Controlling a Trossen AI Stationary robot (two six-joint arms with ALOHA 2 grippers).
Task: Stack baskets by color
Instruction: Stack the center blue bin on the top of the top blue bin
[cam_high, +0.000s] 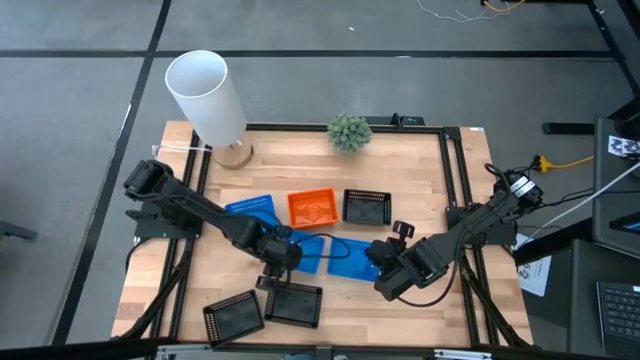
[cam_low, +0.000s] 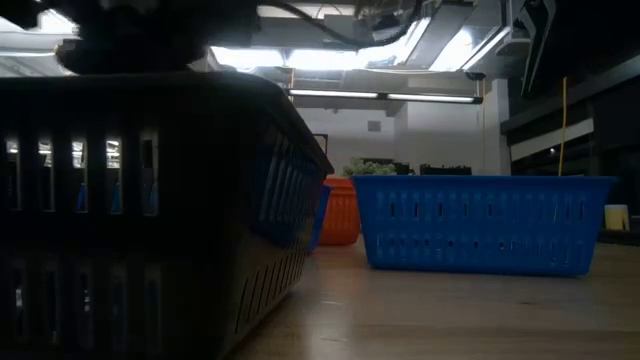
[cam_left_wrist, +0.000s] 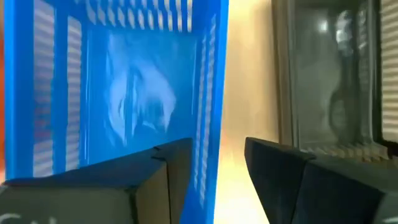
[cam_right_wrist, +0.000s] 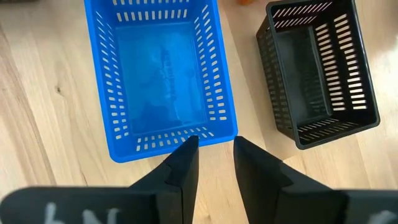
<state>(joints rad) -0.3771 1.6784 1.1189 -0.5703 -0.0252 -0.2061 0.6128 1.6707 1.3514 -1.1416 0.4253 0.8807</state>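
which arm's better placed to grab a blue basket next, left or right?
Probably left. The left gripper is open with one finger already inside the wall of a blue basket, astride its rim. The right gripper, open, hovers just outside the other blue basket, not yet straddling its wall.

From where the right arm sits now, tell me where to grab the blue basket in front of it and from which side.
Take the blue basket by its near short wall, probably coming straight down from above. It sits upright and empty, mouth up, so one finger can drop inside the thin slotted wall and one outside. The right gripper is open just short of that wall. The black basket beside it stands clear.
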